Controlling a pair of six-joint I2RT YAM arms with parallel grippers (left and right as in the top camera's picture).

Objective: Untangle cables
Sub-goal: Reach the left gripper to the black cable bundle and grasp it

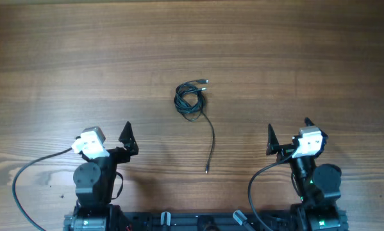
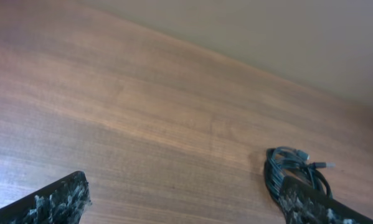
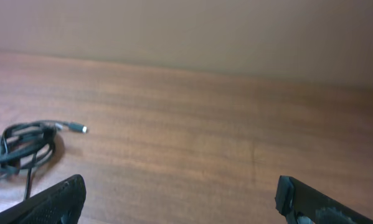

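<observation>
The cables (image 1: 190,99) lie mid-table as a small tangled black coil. Two plugs poke out at the coil's top right, and a single tail curves down toward the front to its end (image 1: 207,171). My left gripper (image 1: 111,138) is open at the front left, well short of the coil. My right gripper (image 1: 289,131) is open at the front right, also clear of it. In the left wrist view the coil (image 2: 286,163) sits just beyond the right finger (image 2: 311,202), with nothing between the jaws (image 2: 186,205). In the right wrist view the coil (image 3: 24,146) is far left of the empty jaws (image 3: 183,199).
The bare wooden table (image 1: 294,51) stretches all around the coil. Thick black arm wires loop beside each base at the front left (image 1: 25,173) and front right (image 1: 256,186). The arm bases stand along the front edge.
</observation>
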